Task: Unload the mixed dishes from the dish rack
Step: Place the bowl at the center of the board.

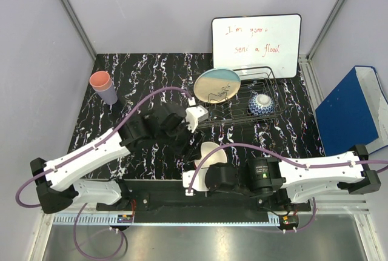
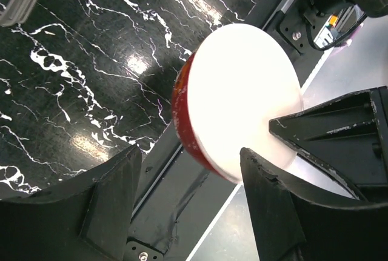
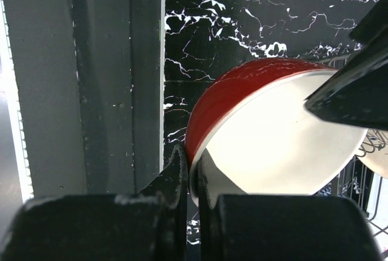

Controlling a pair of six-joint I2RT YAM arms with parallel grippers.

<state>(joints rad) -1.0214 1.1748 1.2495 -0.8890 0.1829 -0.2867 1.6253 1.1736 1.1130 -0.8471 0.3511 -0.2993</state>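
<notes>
Black marbled tabletop (image 1: 139, 70) carries, at upper left, the salmon-pink cup (image 1: 100, 81) stacked on the lavender cup (image 1: 110, 96). The left gripper (image 2: 189, 158) gapes wide, empty, near the red bowl (image 1: 212, 154) at lower centre, whose rim the right gripper (image 3: 193, 173) pinches. Upper right, the dish rack (image 1: 276, 111) holds the plate (image 1: 216, 85) and the patterned bowl (image 1: 262, 103).

A robotics lab cell: plain grey panels (image 1: 36, 31) are enclosing a marbled black tabletop (image 1: 139, 73), a whiteboard (image 1: 257, 61) leaning well beyond the right gripper (image 1: 211, 165).
</notes>
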